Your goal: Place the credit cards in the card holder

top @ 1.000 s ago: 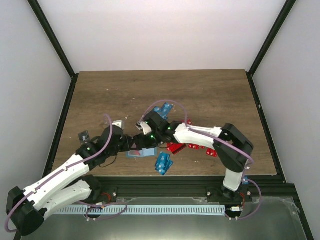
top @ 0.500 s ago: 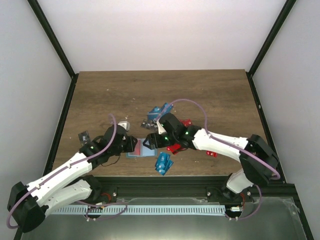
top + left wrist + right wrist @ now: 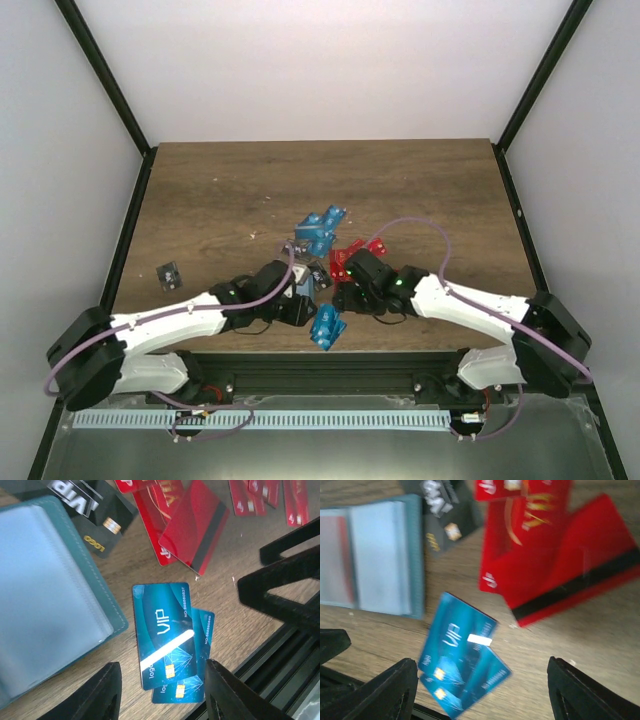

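Lying open on the desk, sleeves up, the card holder looks ready to take cards, with a pair of blue cards just beside its edge. Left end effector and right end effector both hang wide and empty over that pair, I'd guess lining up a grab.

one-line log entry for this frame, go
phase: pre-grasp | left pincer: open, empty | right pincer: open, empty | both above two blue cards | card holder: open, beside them
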You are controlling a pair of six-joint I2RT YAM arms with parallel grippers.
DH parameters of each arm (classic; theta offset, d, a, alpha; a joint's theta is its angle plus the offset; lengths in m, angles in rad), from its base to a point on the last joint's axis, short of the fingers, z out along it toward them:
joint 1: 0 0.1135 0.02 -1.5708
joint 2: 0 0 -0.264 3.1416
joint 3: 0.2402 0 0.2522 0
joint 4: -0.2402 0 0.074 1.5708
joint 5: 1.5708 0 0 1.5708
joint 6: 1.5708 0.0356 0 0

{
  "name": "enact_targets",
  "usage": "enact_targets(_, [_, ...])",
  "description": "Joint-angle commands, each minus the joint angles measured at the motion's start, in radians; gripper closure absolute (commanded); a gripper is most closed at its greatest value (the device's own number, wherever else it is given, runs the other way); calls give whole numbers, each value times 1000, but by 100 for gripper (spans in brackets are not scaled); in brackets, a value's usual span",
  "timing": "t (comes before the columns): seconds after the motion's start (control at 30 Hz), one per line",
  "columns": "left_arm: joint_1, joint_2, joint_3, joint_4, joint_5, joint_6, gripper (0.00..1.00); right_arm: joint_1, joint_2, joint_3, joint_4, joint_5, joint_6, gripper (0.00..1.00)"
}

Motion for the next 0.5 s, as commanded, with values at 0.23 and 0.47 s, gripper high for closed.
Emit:
enact_targets(0.23, [-67, 237, 103, 35, 19, 113, 48, -47, -259, -191, -48, -104, 201, 28])
enact_targets(0.47, [-81, 316, 77, 41, 29, 122, 47, -30, -338, -377, 116, -331, 302, 32])
